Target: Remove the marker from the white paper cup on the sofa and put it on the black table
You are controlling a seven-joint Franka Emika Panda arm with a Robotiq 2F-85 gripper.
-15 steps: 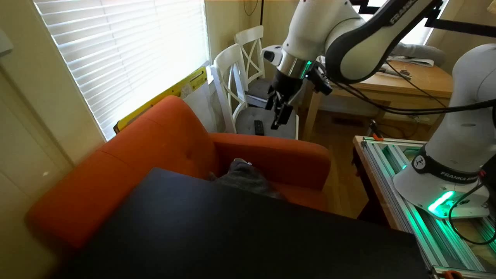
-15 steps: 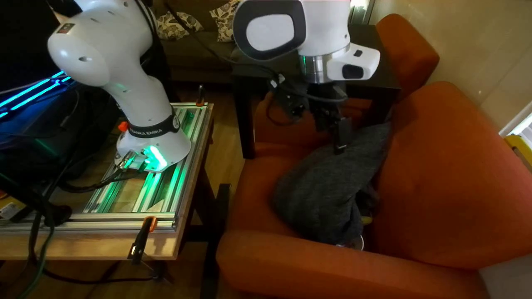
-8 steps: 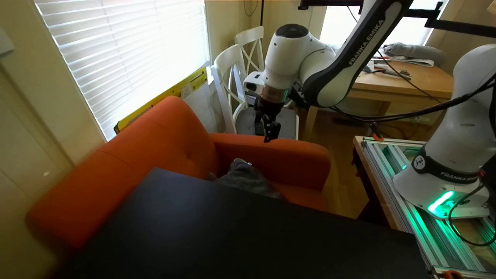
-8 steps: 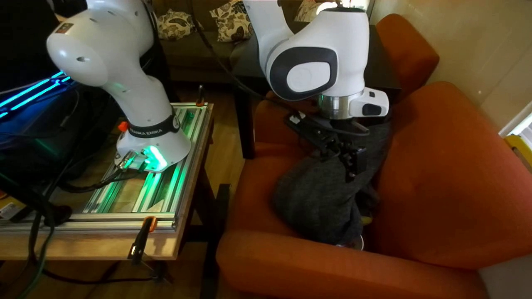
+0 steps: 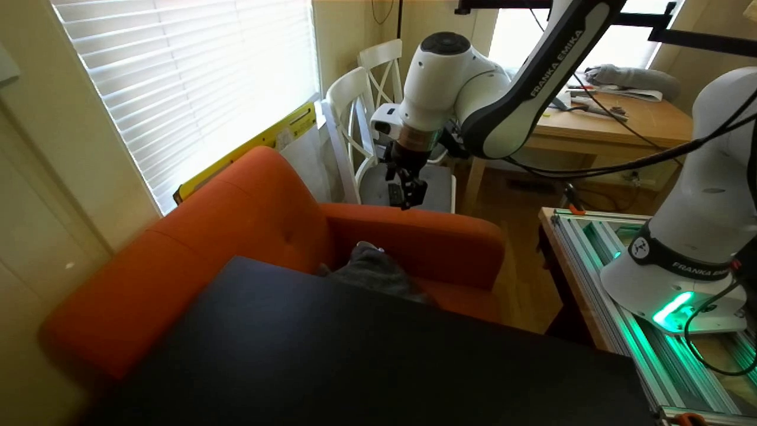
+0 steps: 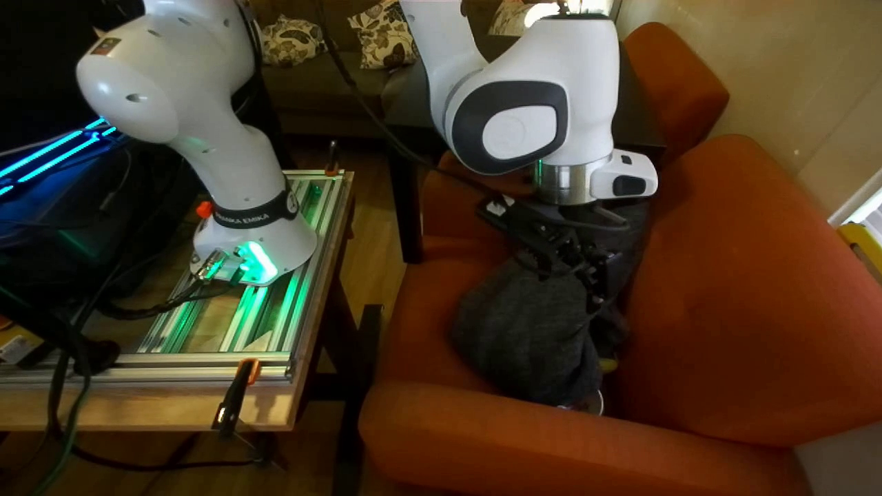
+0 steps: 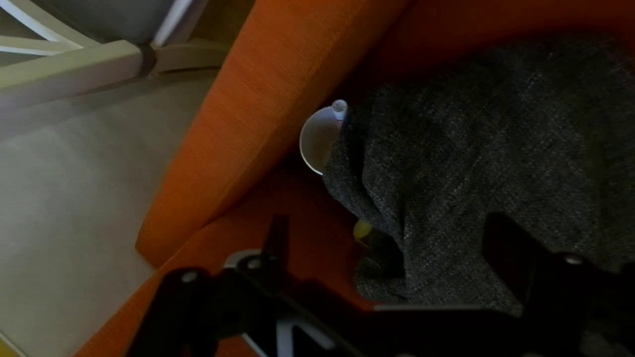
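The white paper cup stands on the orange-red sofa, close to the armrest. A whitish, round-ended stick with a bit of red, the marker, shows at the cup's rim. Grey cloth covers part of the cup. Only a small bit of the cup shows in both exterior views. My gripper is open and empty, fingers wide apart. It hangs above the sofa and cloth, apart from the cup; it also shows in both exterior views. The black table stands by the sofa.
The sofa's armrest rises beside the cup. A white chair with a dark remote on its seat is beyond it. A small yellow thing peeks from under the cloth. A wooden desk stands behind the arm.
The arm has come down and my gripper has moved closer to the sofa and the cup's end. In the last half second it has shifted only slightly. Cup, cloth and table have not moved.
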